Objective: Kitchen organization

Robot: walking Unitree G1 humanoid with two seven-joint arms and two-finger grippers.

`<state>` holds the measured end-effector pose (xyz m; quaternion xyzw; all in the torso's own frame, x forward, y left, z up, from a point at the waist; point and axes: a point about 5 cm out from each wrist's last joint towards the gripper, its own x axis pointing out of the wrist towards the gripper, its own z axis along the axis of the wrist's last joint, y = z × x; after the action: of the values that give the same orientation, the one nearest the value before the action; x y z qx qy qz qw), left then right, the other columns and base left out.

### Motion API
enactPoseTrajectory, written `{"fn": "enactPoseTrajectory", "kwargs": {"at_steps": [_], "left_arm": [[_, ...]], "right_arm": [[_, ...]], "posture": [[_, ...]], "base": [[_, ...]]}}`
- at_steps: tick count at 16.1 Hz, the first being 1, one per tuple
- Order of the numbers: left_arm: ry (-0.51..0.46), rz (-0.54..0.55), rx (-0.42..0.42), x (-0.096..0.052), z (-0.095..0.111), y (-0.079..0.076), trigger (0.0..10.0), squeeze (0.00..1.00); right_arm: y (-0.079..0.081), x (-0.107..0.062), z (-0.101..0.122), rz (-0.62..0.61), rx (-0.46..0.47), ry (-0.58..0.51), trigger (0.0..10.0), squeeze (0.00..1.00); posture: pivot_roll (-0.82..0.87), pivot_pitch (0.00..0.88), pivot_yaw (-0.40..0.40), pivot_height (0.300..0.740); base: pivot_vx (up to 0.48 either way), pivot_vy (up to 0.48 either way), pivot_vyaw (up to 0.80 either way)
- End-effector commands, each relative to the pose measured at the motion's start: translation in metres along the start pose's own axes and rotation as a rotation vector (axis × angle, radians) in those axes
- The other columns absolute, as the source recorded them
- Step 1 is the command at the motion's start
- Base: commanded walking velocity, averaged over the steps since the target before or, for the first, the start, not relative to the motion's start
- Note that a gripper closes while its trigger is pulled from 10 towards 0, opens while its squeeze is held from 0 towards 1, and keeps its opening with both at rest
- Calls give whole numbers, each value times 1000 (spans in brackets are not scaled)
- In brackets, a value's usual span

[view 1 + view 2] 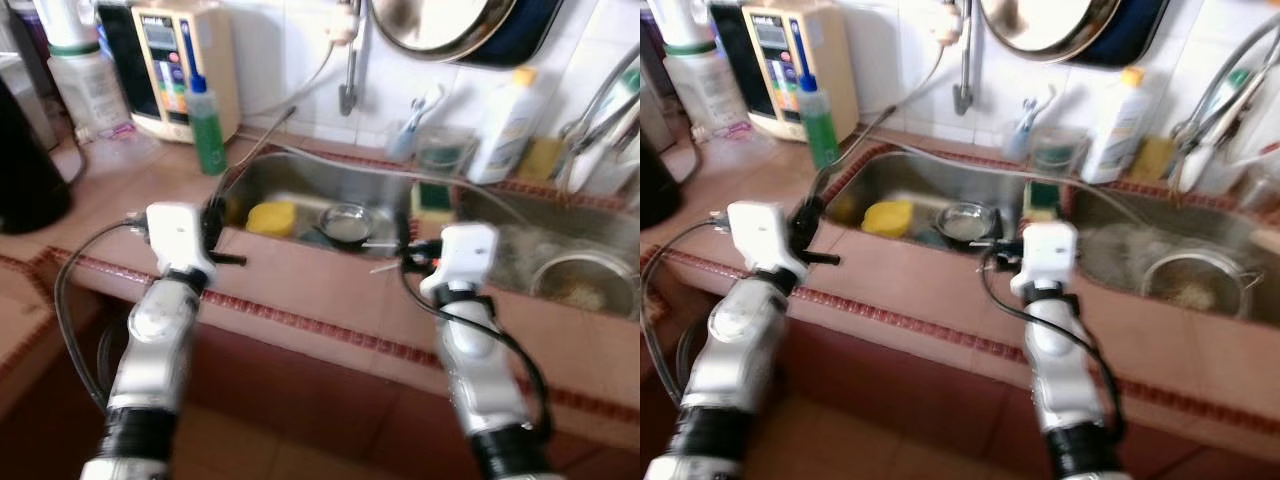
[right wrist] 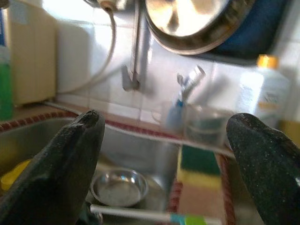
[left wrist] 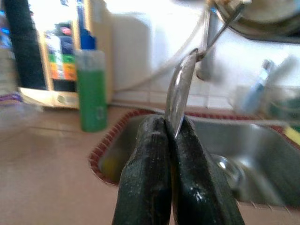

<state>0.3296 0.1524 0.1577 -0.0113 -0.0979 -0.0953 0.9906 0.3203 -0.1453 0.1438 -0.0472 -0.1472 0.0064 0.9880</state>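
Left hand (image 3: 171,140) clamped on spoon (image 3: 180,96) | right hand (image 2: 164,154) wide open, empty | bowl (image 1: 346,222) still in sink (image 1: 300,180); tidying barely begun

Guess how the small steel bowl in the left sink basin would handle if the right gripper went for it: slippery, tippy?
The small steel bowl looks thin, shiny metal, so probably light and stiff, likely slick against the fingers. It sits upright on the left sink basin floor; its rounded sides suggest a rim push could tip or slide it. The right gripper is open, above the counter edge.

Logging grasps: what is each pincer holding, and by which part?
Left pincer pinches a metal spoon by the bowl end. Right pincer is open, holding nothing.
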Motion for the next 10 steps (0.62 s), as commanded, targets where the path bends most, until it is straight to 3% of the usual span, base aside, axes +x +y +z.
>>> {"fn": "enactPoseTrajectory", "kwargs": {"at_steps": [1,2,10], "left_arm": [[-8,23,28,1,4,7,10000,0],[-6,24,27,1,3,6,10000,0],[14,0,71,2,1,6,10000,0]], "right_arm": [[4,3,3,4,12,-10,10000,0],[4,3,2,2,12,0,10000,0],[7,4,0,10,11,10,10000,0]], "posture": [[-106,11,-7,740],[-104,8,-7,740],[-104,0,-4,740]], "base": [[0,0,0],[0,0,0],[0,0,-746]]}}
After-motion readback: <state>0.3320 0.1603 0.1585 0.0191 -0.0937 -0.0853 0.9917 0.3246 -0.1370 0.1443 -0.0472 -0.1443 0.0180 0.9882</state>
